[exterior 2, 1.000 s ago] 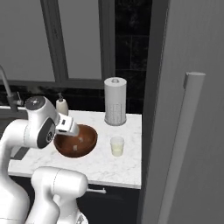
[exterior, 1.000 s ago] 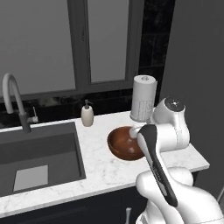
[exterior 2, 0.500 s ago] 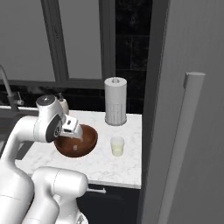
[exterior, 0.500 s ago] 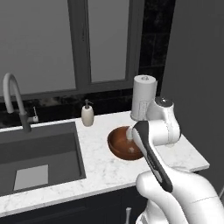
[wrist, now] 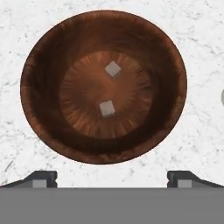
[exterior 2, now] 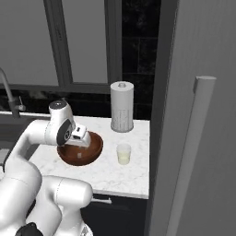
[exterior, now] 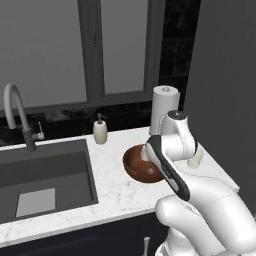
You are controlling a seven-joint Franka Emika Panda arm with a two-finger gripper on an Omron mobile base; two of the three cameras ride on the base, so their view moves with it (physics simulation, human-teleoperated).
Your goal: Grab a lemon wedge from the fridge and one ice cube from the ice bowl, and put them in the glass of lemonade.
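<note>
The reddish-brown ice bowl (wrist: 39,109) lies straight below my hand, with two ice cubes in it, one (wrist: 113,69) near the middle and one (wrist: 106,109) just below it. My gripper (wrist: 112,180) hangs open above the bowl's near rim, holding nothing. The bowl (exterior 2: 87,156) rests on the marble counter, and my hand points straight down over it. To the right of the bowl stands the glass of lemonade (exterior 2: 123,153), partly hidden behind my arm in the left base view (exterior: 196,159). The grey fridge (exterior 2: 203,115) stands at the right with its bar handle (exterior 2: 189,156). The lemon wedge is out of view.
A white paper-towel roll (exterior 2: 121,107) stands behind the bowl against the dark wall. A cream soap dispenser (exterior: 100,131) sits by the sink (exterior: 42,175), whose faucet (exterior: 17,112) rises at the far left. The counter ends at the fridge.
My hand has swung a little further over the bowl and turned to look straight down into it. The jaws stay wide open and the bowl, cubes and glass have not moved.
</note>
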